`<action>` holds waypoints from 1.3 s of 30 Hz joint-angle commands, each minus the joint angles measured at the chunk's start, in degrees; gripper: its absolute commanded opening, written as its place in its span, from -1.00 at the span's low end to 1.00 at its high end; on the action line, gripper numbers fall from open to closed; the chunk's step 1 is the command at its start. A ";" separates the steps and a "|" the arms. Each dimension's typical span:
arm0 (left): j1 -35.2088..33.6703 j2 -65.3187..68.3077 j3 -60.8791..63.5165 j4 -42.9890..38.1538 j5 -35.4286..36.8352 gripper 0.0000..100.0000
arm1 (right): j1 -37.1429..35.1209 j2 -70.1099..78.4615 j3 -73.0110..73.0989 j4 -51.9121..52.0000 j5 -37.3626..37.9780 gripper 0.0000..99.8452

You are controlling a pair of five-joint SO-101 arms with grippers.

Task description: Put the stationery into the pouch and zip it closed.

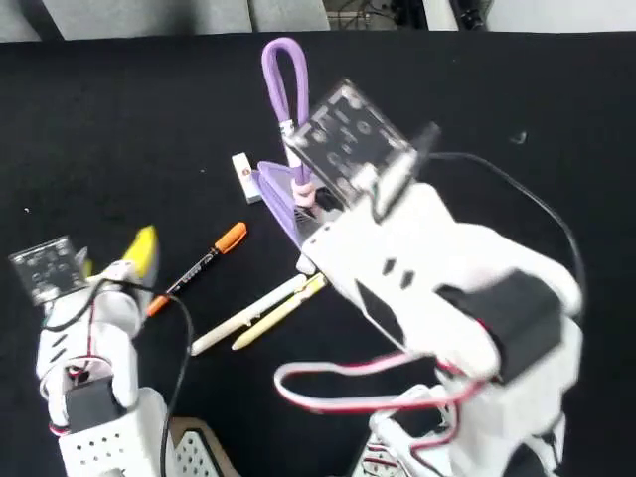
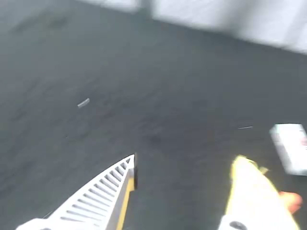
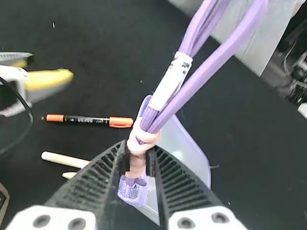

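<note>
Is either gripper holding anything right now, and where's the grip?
The right gripper is shut on the pouch, clamping the pink collar at the base of its purple strap. The left gripper is open and empty.

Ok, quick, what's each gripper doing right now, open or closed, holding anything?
Left gripper: open, holding nothing.
Right gripper: closed on the purple cord loop of the translucent purple plastic pouch.

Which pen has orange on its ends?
The black pen, nearest the left gripper. The cream pen and the yellow pen beside it are plain.
</note>
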 commanded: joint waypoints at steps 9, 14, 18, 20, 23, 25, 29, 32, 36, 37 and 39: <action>35.65 -0.53 -22.11 7.21 10.11 -0.28 | 8.79 2.95 -3.21 -5.98 -1.67 -0.98; 39.08 -0.53 -27.65 12.66 12.66 -0.28 | 9.41 6.73 -3.21 -12.31 -3.69 -0.98; 39.52 -0.53 -27.65 13.19 13.01 -0.28 | 9.32 8.92 -3.21 -19.16 -6.15 -0.98; 39.60 -0.53 -28.09 13.19 13.10 -0.28 | 9.05 10.33 -2.86 -22.42 -8.09 -0.98; 40.48 -0.53 -28.26 12.84 13.10 -0.28 | 5.89 13.32 -2.77 -24.70 -8.53 -0.98; 43.38 -0.53 -28.00 12.75 13.10 -0.28 | 3.16 15.16 -3.21 -25.05 -8.53 -0.98; 47.69 -0.35 -27.38 11.69 13.10 -0.28 | -0.35 16.04 -3.74 -24.70 -8.09 -0.98; 46.81 -0.35 -22.90 5.36 13.10 -0.28 | -1.85 14.99 -3.91 -24.09 -8.09 -0.98; 45.32 -0.35 -14.29 -5.54 13.10 -0.28 | -4.40 13.05 -3.65 -22.86 -8.09 -0.98; 44.88 -0.35 -12.70 -7.38 13.10 -0.28 | -4.92 12.35 -3.65 -22.07 -8.00 -0.98; 44.35 -0.35 -10.42 -10.29 13.10 -0.28 | -6.42 11.03 -3.56 -21.01 -8.00 -0.98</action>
